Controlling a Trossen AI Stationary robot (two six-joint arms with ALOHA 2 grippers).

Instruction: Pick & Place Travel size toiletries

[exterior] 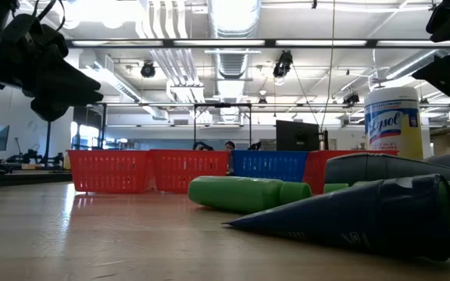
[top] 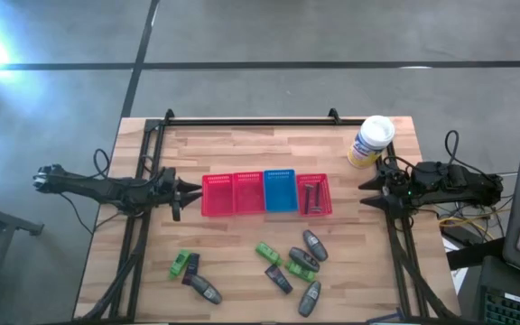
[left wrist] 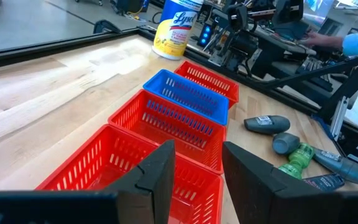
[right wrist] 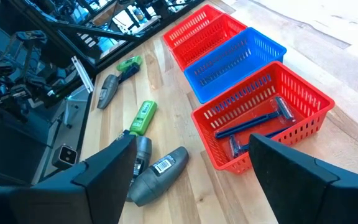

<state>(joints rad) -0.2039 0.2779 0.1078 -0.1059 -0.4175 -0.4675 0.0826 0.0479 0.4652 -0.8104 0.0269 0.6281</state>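
Several toiletries lie loose on the near half of the wooden table: green tubes (top: 181,264) (top: 268,253), grey oval bottles (top: 314,244) (top: 206,289) (top: 310,298) and small black tubes (top: 191,267) (top: 278,278). Thin dark razors (right wrist: 253,124) lie in the rightmost red basket (top: 313,194). My left gripper (top: 188,190) (left wrist: 197,149) is open and empty, level, just left of the basket row. My right gripper (top: 368,191) (right wrist: 191,140) is wide open and empty, right of the row.
Two red baskets (top: 217,194) (top: 248,192) and a blue basket (top: 280,190) stand in a row with the razor basket at the table's middle. A large white canister (top: 371,142) stands at the far right corner. Bare wood shows behind the baskets.
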